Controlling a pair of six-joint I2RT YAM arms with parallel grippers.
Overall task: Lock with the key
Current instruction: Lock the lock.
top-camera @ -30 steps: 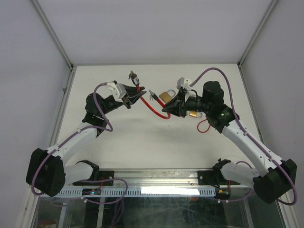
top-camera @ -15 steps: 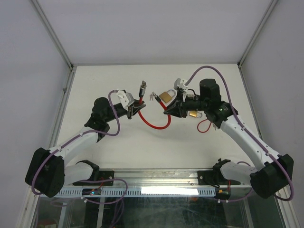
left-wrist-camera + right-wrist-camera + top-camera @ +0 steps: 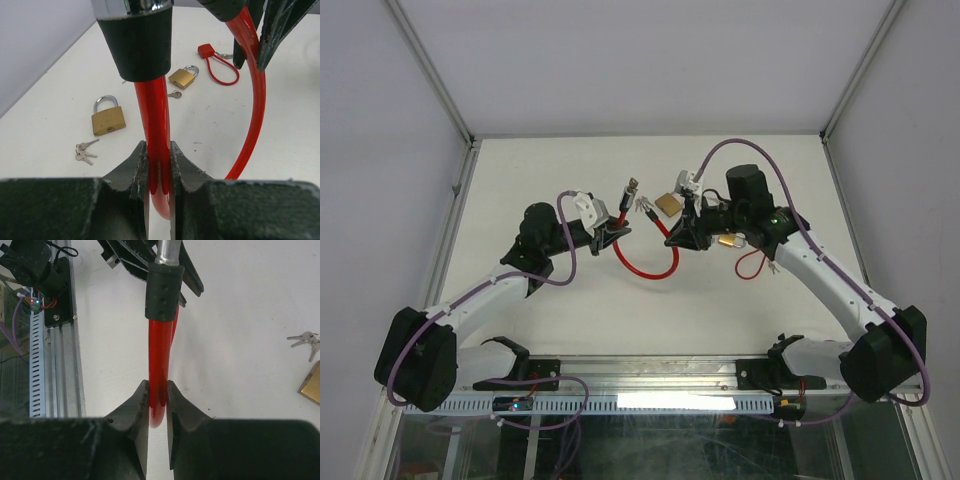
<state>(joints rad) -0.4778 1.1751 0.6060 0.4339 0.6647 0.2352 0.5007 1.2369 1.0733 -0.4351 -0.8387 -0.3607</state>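
Above table (image 3: 620, 325), L gripper (image 3: 159, 152) & R gripper (image 3: 157, 390) each clamp red cable lock (image 3: 256, 100); padlock (image 3: 108, 120), keys (image 3: 84, 151) below.

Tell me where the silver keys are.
At lower left of the left wrist view, the bunch of silver keys lies on the white table beside the larger brass padlock.

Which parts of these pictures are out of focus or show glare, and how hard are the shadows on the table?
Left wrist view: the red cable shows glossy streaks, its black end cap is soft, while the nearer brass padlock behind is sharp. Right wrist view: the near jaws are dark and blurred; the keys are clear. Top external view: even light, only faint shadows on the table.
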